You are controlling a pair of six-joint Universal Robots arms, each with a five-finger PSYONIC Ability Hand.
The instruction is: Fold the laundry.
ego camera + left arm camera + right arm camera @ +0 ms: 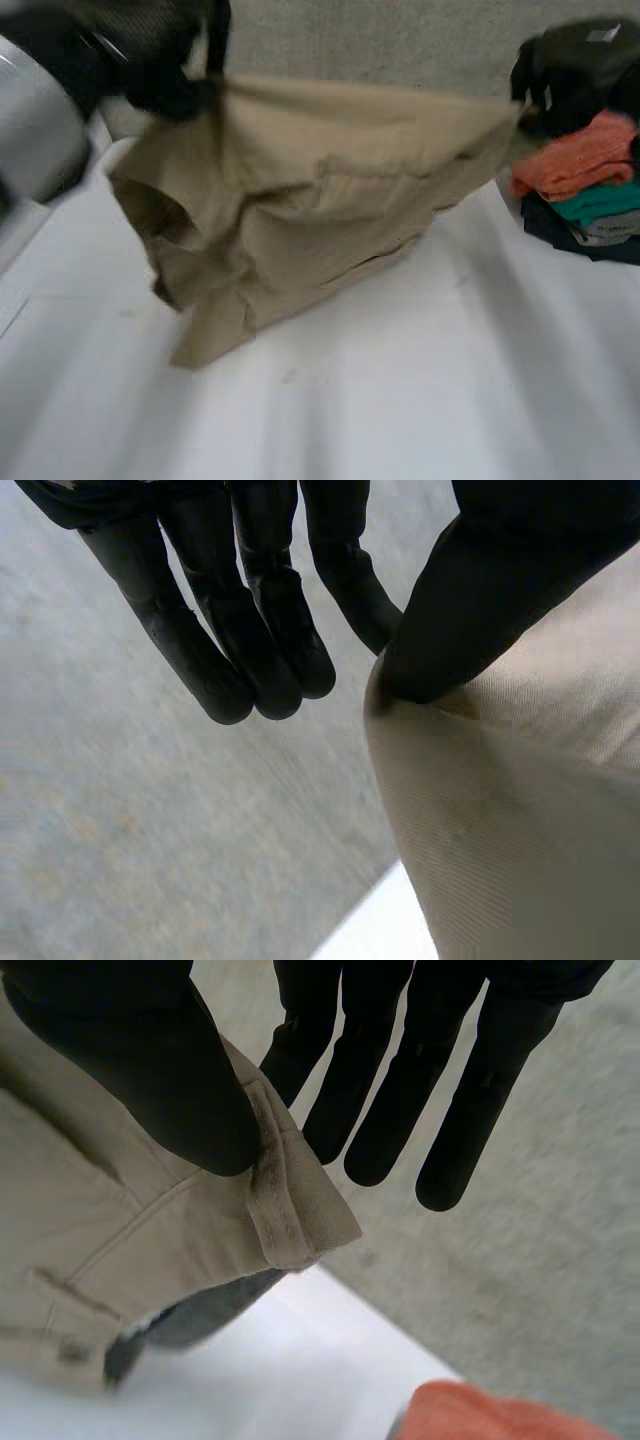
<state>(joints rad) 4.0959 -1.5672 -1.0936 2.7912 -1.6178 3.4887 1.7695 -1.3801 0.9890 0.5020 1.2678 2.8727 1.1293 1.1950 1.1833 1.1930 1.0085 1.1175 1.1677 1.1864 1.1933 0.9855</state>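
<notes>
1. Laundry on screen is one khaki garment [300, 200], stretched in the air across the middle of my head view. Its top edge runs from about 10 o'clock to 2 o'clock.
2. I read the left hand [165, 85] at 10 o'clock, clamped on one end of that top edge. In the left wrist view, the left hand [470, 590] has its thumb pressed down on the khaki garment [520, 810]. The fingers [250, 650] hang straight alongside, the nearest one right at the cloth's edge. I call it a pinch grip.
3. I read the right hand [540, 90] at 2 o'clock, holding the other end. In the right wrist view, the right hand [140, 1060] has its thumb pinning a stitched, hemmed corner of the khaki garment [100, 1220]. Straight fingers [370, 1110] sit behind the cloth, so this is a pinch too.
4. Between the hands the top edge is fairly taut. Below it the cloth sags in rumpled folds, and its lowest corner touches the white table [420, 400] toward 7 o'clock.
5. A stack of folded clothes [590, 190] sits at 3 o'clock, just under the right hand, with an orange piece [575, 160] on top. Teal, grey and dark layers lie beneath it. That orange piece [490, 1415] also shows in the right wrist view.
6. A grey wall stands beyond the table's far edge at 12 o'clock.
</notes>
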